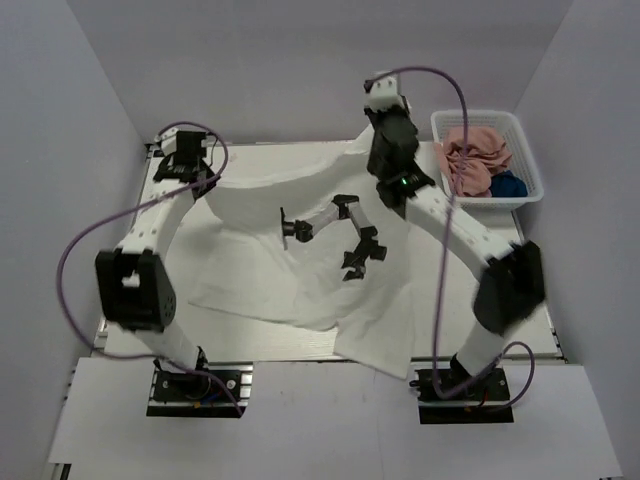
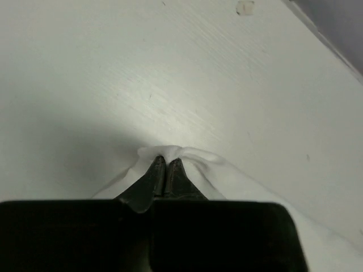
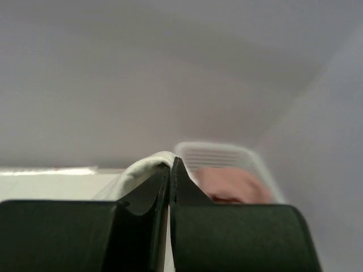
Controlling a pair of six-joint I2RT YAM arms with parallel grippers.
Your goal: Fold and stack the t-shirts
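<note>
Left gripper (image 2: 166, 162) and right gripper (image 3: 171, 165) both clamp the soft white cloth t-shirt (image 1: 300, 275) — stretched between them, presumably to flatten.

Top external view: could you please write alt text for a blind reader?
The left pincer and right pincer hold the far edge of a white t-shirt off the table. A pink shirt and navy shirt sit in a basket, far right.

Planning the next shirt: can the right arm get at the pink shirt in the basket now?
Probably not yet: the right hand is shut on the white shirt; the pink shirt lies uncovered in the basket.
</note>
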